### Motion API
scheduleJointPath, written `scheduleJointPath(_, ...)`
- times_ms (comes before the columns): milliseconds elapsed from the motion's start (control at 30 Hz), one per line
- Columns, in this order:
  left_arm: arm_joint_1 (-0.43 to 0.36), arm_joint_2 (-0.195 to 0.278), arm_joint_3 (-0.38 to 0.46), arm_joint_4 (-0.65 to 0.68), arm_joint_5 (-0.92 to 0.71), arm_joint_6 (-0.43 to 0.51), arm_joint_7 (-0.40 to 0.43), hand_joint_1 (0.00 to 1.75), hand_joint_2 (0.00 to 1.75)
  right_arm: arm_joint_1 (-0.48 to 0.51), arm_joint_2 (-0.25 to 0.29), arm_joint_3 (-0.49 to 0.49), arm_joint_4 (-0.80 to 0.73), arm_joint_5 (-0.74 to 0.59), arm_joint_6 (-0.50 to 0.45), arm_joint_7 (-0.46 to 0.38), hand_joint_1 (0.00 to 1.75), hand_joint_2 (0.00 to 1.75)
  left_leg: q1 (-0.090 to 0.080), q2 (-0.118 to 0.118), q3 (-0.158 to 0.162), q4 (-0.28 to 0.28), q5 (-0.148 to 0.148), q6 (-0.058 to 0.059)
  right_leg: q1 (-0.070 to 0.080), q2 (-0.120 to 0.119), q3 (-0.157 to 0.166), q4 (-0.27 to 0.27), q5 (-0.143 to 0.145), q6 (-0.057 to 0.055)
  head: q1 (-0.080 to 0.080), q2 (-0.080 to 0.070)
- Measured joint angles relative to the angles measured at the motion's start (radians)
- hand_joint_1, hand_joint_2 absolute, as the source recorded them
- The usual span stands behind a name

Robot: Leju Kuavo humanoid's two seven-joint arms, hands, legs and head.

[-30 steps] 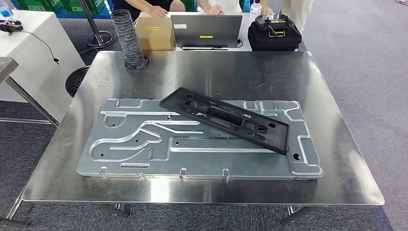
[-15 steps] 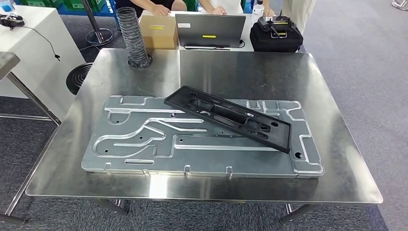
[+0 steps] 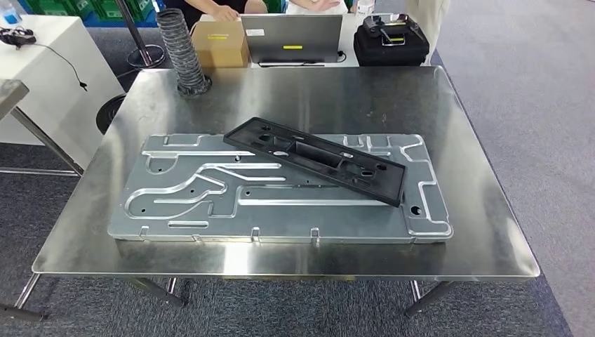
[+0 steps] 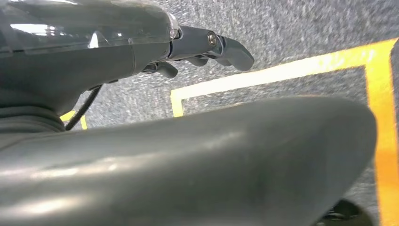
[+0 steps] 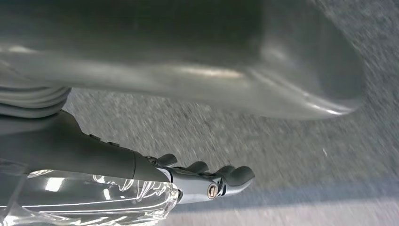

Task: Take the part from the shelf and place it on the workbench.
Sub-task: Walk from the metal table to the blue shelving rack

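I see both hands hanging over carpet, well away from the workbench (image 3: 484,203). L hand (image 4: 207,47) holds nothing, fingers loosely out; R hand (image 5: 207,181) same. Black part (image 3: 316,160) lies slantwise on the grey stamped plate (image 3: 210,203) atop the bench, apart from either hand.

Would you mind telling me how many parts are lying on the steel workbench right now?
3: a large stamped metal panel lying flat on the workbench, a long black plastic frame resting diagonally across the panel's far right portion, and a ribbed grey hose standing at the back left. Smaller parts underneath could be hidden.
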Motion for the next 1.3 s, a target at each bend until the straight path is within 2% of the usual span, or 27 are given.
scheduleJointPath(67,0.0,0.0,-0.005,0.0,-0.003,-0.005,0.0,0.0,0.0,-0.003,0.016,0.002,0.015,0.0,0.005,-0.001,0.0,0.0,0.0,0.0,-0.044,0.132,-0.093,-0.004,0.006,-0.001,-0.023,0.001,0.016,-0.008,0.0,0.0)
scheduleJointPath(100,0.0,0.0,-0.007,0.0,-0.004,-0.007,0.0,0.0,0.0,-0.003,0.024,0.003,0.021,0.0,0.008,-0.002,0.0,0.0,0.0,0.0,-0.057,0.187,-0.122,-0.004,0.009,-0.001,-0.035,0.002,0.025,-0.009,0.0,0.0)
scheduleJointPath(133,0.0,0.0,-0.008,0.0,-0.005,-0.01,0.0,0.0,0.0,-0.003,0.03,0.004,0.026,0.0,0.012,-0.002,0.0,0.0,0.0,0.0,-0.055,0.212,-0.133,-0.002,0.012,-0.002,-0.046,0.003,0.033,-0.01,0.0,0.0)
scheduleJointPath(167,0.0,-0.001,-0.01,0.0,-0.007,-0.014,0.001,0.0,0.0,-0.004,0.035,0.005,0.03,0.001,0.015,-0.002,0.0,0.0,-0.001,0.0,-0.03,0.192,-0.123,0.002,0.015,-0.002,-0.057,0.005,0.04,-0.01,0.0,0.0)
scheduleJointPath(267,-0.006,-0.003,-0.014,0.0,-0.012,-0.028,0.002,0.0,0.0,-0.007,0.046,0.01,0.041,0.005,0.03,0.002,0.0,0.0,-0.01,0.0,0.118,-0.023,-0.056,0.025,0.022,-0.002,-0.078,0.008,0.064,-0.005,0.0,0.0)
scheduleJointPath(300,-0.01,-0.006,-0.015,0.0,-0.013,-0.035,0.002,0.0,0.0,-0.008,0.048,0.012,0.044,0.006,0.034,0.005,0.0,0.0,-0.014,0.0,0.148,-0.076,-0.044,0.032,0.021,-0.002,-0.081,0.008,0.071,0.0,0.0,0.0)
scheduleJointPath(333,-0.013,-0.009,-0.017,0.0,-0.015,-0.042,0.005,0.0,0.0,-0.009,0.049,0.014,0.045,0.009,0.038,0.01,0.0,0.0,-0.018,0.0,0.16,-0.101,-0.038,0.038,0.019,-0.003,-0.082,0.008,0.078,0.006,0.0,0.0)
scheduleJointPath(433,-0.014,-0.026,-0.022,0.0,-0.023,-0.054,0.023,0.0,0.0,-0.009,0.05,0.022,0.048,0.021,0.046,0.023,0.0,0.0,-0.023,0.002,0.147,-0.11,-0.012,0.053,0.012,-0.003,-0.086,0.002,0.094,0.027,0.0,0.0)
scheduleJointPath(467,-0.015,-0.033,-0.024,0.001,-0.025,-0.055,0.032,0.0,0.0,-0.008,0.05,0.026,0.049,0.027,0.05,0.027,0.0,0.0,-0.022,0.004,0.139,-0.113,0.002,0.059,0.011,-0.003,-0.093,0.016,0.073,0.032,0.0,0.0)
scheduleJointPath(500,-0.015,-0.039,-0.027,0.001,-0.027,-0.056,0.044,0.0,0.0,-0.007,0.05,0.03,0.05,0.034,0.056,0.032,0.0,0.0,-0.019,0.006,0.127,-0.116,0.016,0.064,0.01,-0.002,-0.106,0.049,0.034,0.036,0.0,0.0)
scheduleJointPath(567,-0.016,-0.053,-0.031,0.001,-0.027,-0.058,0.068,0.0,0.0,-0.005,0.05,0.041,0.05,0.054,0.072,0.046,0.0,0.0,-0.018,0.008,0.098,-0.116,0.039,0.07,0.008,-0.002,-0.138,0.168,-0.077,0.044,0.0,0.0)
scheduleJointPath(600,-0.015,-0.058,-0.031,0.001,-0.026,-0.059,0.079,0.0,0.0,-0.004,0.05,0.048,0.051,0.065,0.081,0.053,0.0,0.0,-0.018,0.008,0.083,-0.114,0.05,0.07,0.007,-0.002,-0.148,0.231,-0.112,0.048,0.0,0.0)
scheduleJointPath(633,-0.015,-0.064,-0.031,0.001,-0.025,-0.06,0.089,0.0,0.0,-0.004,0.051,0.055,0.052,0.074,0.089,0.06,0.0,0.0,-0.018,0.009,0.067,-0.111,0.06,0.069,0.006,-0.002,-0.148,0.274,-0.123,0.052,0.0,0.0)
scheduleJointPath(667,-0.014,-0.07,-0.031,0.001,-0.024,-0.06,0.096,0.0,0.0,-0.003,0.052,0.062,0.054,0.081,0.096,0.065,0.0,0.0,-0.018,0.01,0.05,-0.106,0.07,0.067,0.005,-0.002,-0.131,0.284,-0.11,0.054,0.0,0.0)
scheduleJointPath(700,-0.014,-0.075,-0.031,0.001,-0.024,-0.061,0.103,0.0,0.0,-0.002,0.054,0.069,0.055,0.087,0.102,0.07,0.0,0.0,-0.018,0.01,0.033,-0.101,0.079,0.065,0.004,-0.002,-0.097,0.259,-0.084,0.054,0.0,0.0)
scheduleJointPath(767,-0.013,-0.083,-0.031,0.001,-0.025,-0.062,0.114,0.0,0.0,-0.003,0.057,0.082,0.056,0.094,0.109,0.077,0.0,0.0,-0.019,0.01,0.002,-0.085,0.093,0.058,0.004,-0.002,0.011,0.124,-0.053,0.05,0.0,0.0)
scheduleJointPath(833,-0.014,-0.087,-0.031,0.001,-0.027,-0.063,0.122,0.0,0.0,-0.005,0.062,0.092,0.058,0.097,0.113,0.082,0.0,0.0,-0.02,0.01,-0.017,-0.073,0.105,0.049,0.008,-0.001,0.087,0.007,-0.067,0.04,0.0,0.0)
scheduleJointPath(867,-0.014,-0.088,-0.032,0.001,-0.029,-0.063,0.125,0.0,0.0,-0.004,0.065,0.097,0.058,0.098,0.116,0.085,0.0,0.0,-0.02,0.01,-0.022,-0.071,0.112,0.043,0.012,-0.001,0.097,-0.017,-0.075,0.034,0.0,0.0)
scheduleJointPath(933,-0.012,-0.089,-0.033,0.001,-0.034,-0.063,0.132,0.0,0.0,0.0,0.074,0.103,0.061,0.098,0.126,0.089,0.0,0.0,-0.017,0.01,-0.025,-0.072,0.124,0.03,0.015,-0.002,0.088,-0.022,-0.064,0.019,0.0,0.0)
scheduleJointPath(967,-0.011,-0.089,-0.033,0.001,-0.035,-0.062,0.134,0.0,0.0,0.001,0.079,0.106,0.062,0.098,0.133,0.091,0.0,0.0,-0.015,0.007,-0.03,-0.065,0.112,0.024,0.013,-0.004,0.08,-0.023,-0.053,0.011,0.0,0.0)
scheduleJointPath(1000,-0.009,-0.088,-0.033,0.001,-0.035,-0.061,0.136,0.0,0.0,0.002,0.084,0.109,0.063,0.099,0.14,0.092,0.0,0.0,-0.014,0.004,-0.039,-0.047,0.086,0.018,0.012,-0.006,0.07,-0.025,-0.041,0.002,0.0,0.0)
scheduleJointPath(1100,-0.004,-0.08,-0.033,0.001,-0.034,-0.058,0.127,0.0,0.0,0.003,0.099,0.12,0.065,0.102,0.171,0.096,0.0,0.0,-0.009,0.0,-0.077,0.112,-0.064,0.006,0.012,-0.005,0.025,-0.026,-0.004,-0.01,0.0,0.0)
scheduleJointPath(1133,-0.004,-0.077,-0.033,0.001,-0.033,-0.057,0.12,0.0,0.0,0.003,0.103,0.123,0.066,0.104,0.184,0.098,0.0,0.0,-0.008,-0.001,-0.082,0.168,-0.092,0.004,0.013,-0.002,0.007,-0.025,0.009,-0.009,0.0,0.0)
scheduleJointPath(1167,-0.004,-0.074,-0.033,0.001,-0.032,-0.058,0.111,0.0,0.0,0.002,0.108,0.126,0.068,0.106,0.195,0.1,0.0,0.0,-0.008,-0.001,-0.074,0.198,-0.092,0.004,0.013,0.001,-0.011,-0.023,0.022,-0.008,0.0,0.0)
scheduleJointPath(1200,-0.005,-0.07,-0.033,0.001,-0.03,-0.058,0.102,0.0,0.0,0.001,0.112,0.13,0.069,0.108,0.204,0.102,0.0,0.0,-0.008,-0.001,-0.052,0.198,-0.069,0.006,0.013,0.007,-0.03,-0.02,0.034,-0.005,0.0,0.0)
scheduleJointPath(1233,-0.005,-0.066,-0.033,0.001,-0.029,-0.059,0.093,0.0,0.0,-0.001,0.118,0.132,0.07,0.109,0.21,0.103,0.0,0.0,-0.008,-0.005,-0.014,0.166,-0.039,0.009,0.014,0.013,-0.048,-0.017,0.046,-0.003,0.0,0.0)
scheduleJointPath(1300,-0.007,-0.055,-0.033,0.0,-0.028,-0.059,0.077,0.0,0.0,-0.008,0.131,0.138,0.074,0.11,0.218,0.103,0.0,0.0,-0.01,-0.042,0.099,0.026,-0.014,0.023,0.015,0.03,-0.077,-0.009,0.069,0.004,0.0,0.0)
